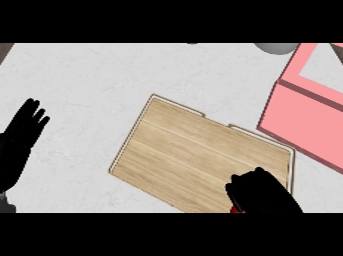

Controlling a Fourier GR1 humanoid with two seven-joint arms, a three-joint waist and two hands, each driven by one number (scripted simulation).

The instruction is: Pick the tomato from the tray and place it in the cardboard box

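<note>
Fingers of the right hand curled down over the tomato, only a red sliver showing under them at the lower right corner of the tray. Tomato thus clamped, apparently on or just above the wooden tray, not yet in the box. Pink box, open, lying just beyond the tray's right edge, on the pale surface. Left hand resting at the left edge, fingers straight and up, holding nothing. Likely light, round, smooth-skinned and soft: prone to roll or bruise, best cupped around its widest part from above rather than pinched. Grey rounded object partly cut off at the top.
</note>
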